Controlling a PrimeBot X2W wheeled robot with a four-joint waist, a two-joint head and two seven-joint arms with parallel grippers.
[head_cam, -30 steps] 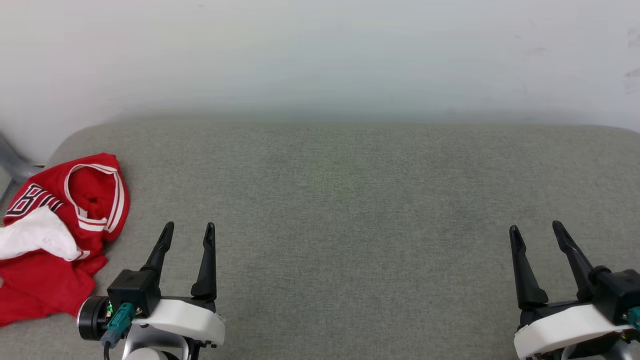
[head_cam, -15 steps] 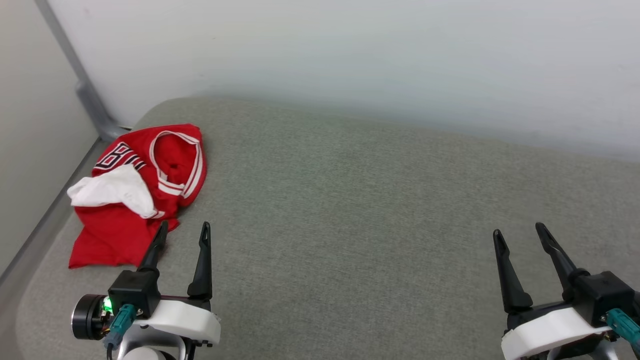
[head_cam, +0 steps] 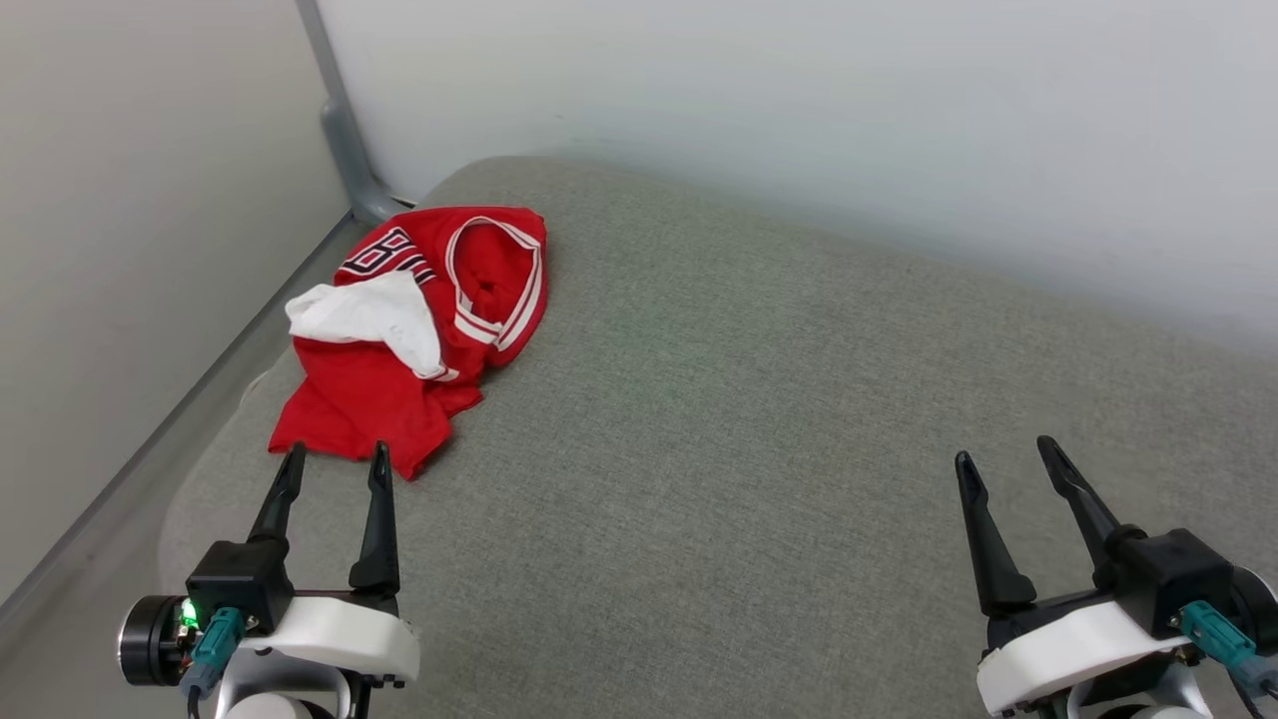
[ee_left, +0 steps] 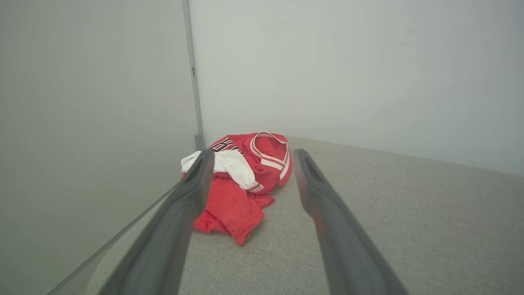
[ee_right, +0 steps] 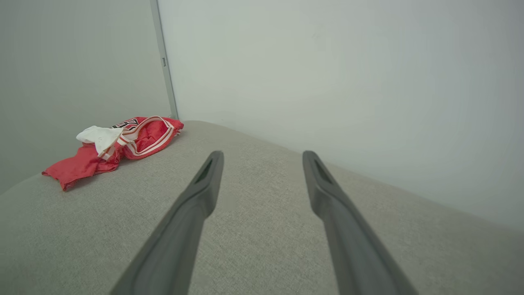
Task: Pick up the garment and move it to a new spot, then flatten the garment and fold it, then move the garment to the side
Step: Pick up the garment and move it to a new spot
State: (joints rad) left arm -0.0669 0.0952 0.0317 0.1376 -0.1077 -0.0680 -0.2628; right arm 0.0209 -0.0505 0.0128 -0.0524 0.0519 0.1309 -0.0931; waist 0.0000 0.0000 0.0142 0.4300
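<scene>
Crumpled garment (head_cam: 369, 399) in far-left corner of grey cushion (head_cam: 749, 419), long axis along left edge, neckline toward wall (head_cam: 799, 100). Just beyond left gripper (head_cam: 334, 461), spread and empty; right gripper (head_cam: 1003, 454) likewise, well apart.

Test booth, white panels (head_cam: 799, 90), grey upholstered surface (head_cam: 759, 429)

The head camera has swung left, so a side wall (head_cam: 120, 250) and a grey corner post (head_cam: 334, 120) have come into view. The left tool (head_cam: 336, 454) has turned with it. Its tips now point at the near hem of the garment (head_cam: 419, 330) by the far left corner of the padded surface (head_cam: 699, 449), just short of the cloth instead of beside it.
</scene>
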